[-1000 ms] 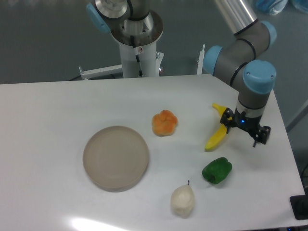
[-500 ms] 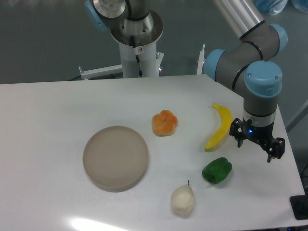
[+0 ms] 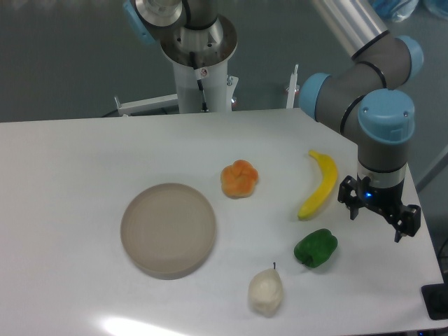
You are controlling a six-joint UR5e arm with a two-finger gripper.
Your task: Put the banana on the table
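The yellow banana (image 3: 319, 185) lies flat on the white table (image 3: 84, 161), right of centre, its full curve showing. My gripper (image 3: 378, 221) hangs just to the right of the banana's lower end, apart from it. Its two dark fingers stand spread, open, with nothing between them.
An orange fruit (image 3: 239, 178) sits left of the banana. A green pepper (image 3: 316, 248) lies just below the banana, left of the gripper. A whitish pear (image 3: 266, 291) is near the front edge. A round beige plate (image 3: 169, 229) lies at centre left. The table's right edge runs close to the gripper.
The gripper has moved right and toward the front, away from the banana. The banana now lies fully uncovered on the table.
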